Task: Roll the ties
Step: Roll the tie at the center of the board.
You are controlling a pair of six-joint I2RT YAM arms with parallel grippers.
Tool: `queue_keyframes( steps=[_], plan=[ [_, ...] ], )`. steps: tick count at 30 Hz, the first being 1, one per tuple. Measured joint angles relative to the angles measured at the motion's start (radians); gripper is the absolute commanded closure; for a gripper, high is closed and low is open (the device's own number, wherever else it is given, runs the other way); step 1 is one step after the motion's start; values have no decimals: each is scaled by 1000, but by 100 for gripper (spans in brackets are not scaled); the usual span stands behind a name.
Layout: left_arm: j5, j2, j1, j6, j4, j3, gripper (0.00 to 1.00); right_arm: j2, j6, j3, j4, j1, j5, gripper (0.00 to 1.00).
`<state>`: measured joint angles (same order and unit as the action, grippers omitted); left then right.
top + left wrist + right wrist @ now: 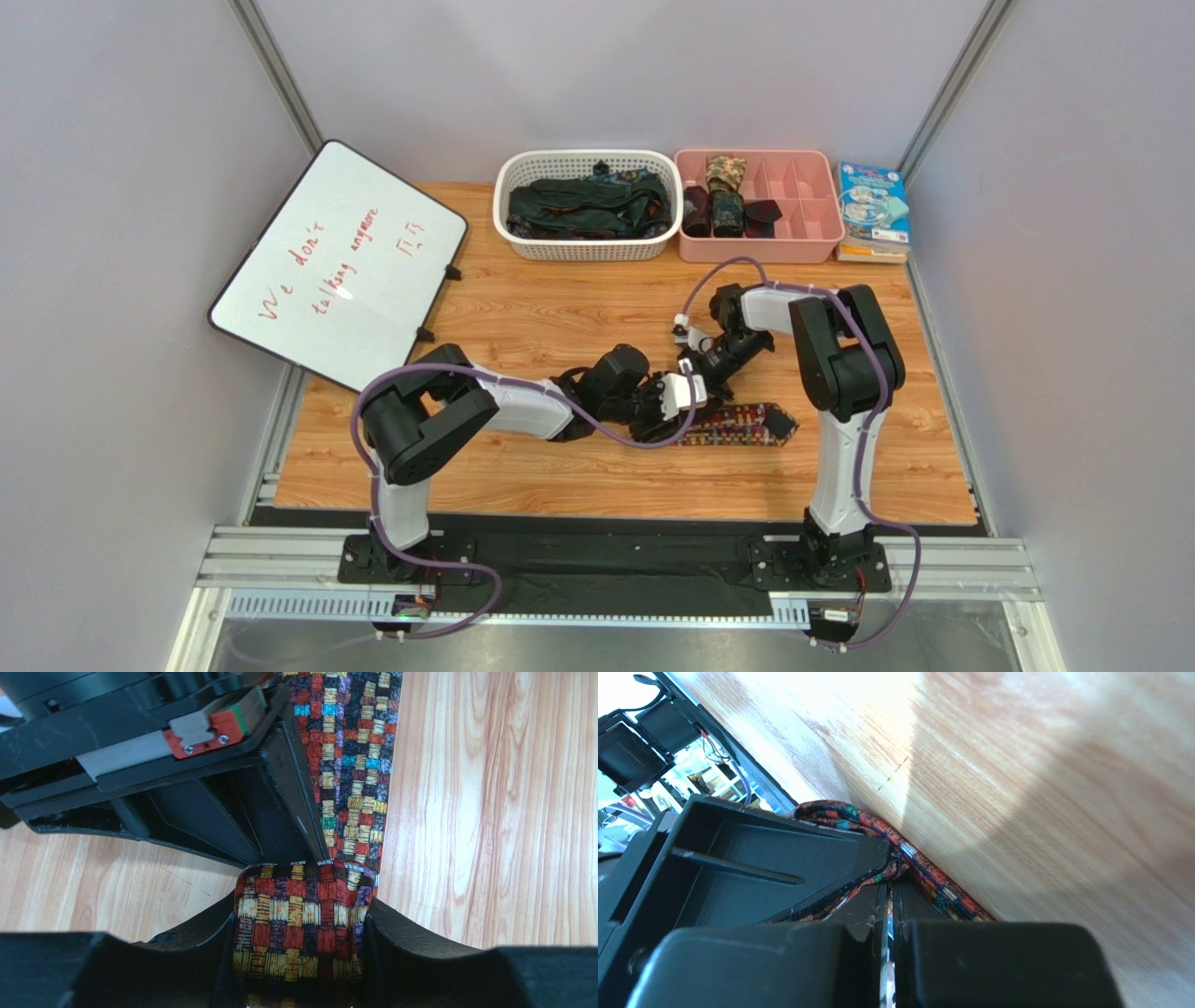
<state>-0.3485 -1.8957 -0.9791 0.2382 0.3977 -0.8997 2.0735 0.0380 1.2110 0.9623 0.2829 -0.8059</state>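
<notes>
The patterned tie, woven in red, orange and yellow squares, lies on the wooden table with its flat tail pointing right. Its rolled part sits between the fingers of my left gripper, which press on both sides of it. From the roll, the tail runs away across the wood. My right gripper is shut on a thin edge of the same tie, right against the roll. In the top view the left gripper and right gripper meet at the middle of the table.
A white basket of dark ties stands at the back. To its right is a pink tray holding rolled ties. A whiteboard leans at the back left, and a small stack of books sits at the back right.
</notes>
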Motion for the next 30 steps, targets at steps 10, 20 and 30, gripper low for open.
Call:
queue_keyframes(
  steps=[10, 20, 30],
  plan=[
    [-24, 6, -10, 132, -215, -87, 69, -45, 32, 0, 31, -56, 5, 67],
    [-45, -45, -9, 150, -445, -241, 70, -182, 62, -80, 21, -135, -102, 59],
    [-46, -56, -8, 142, -483, -269, 70, -162, 1, -150, -92, -133, -200, 58]
  ],
)
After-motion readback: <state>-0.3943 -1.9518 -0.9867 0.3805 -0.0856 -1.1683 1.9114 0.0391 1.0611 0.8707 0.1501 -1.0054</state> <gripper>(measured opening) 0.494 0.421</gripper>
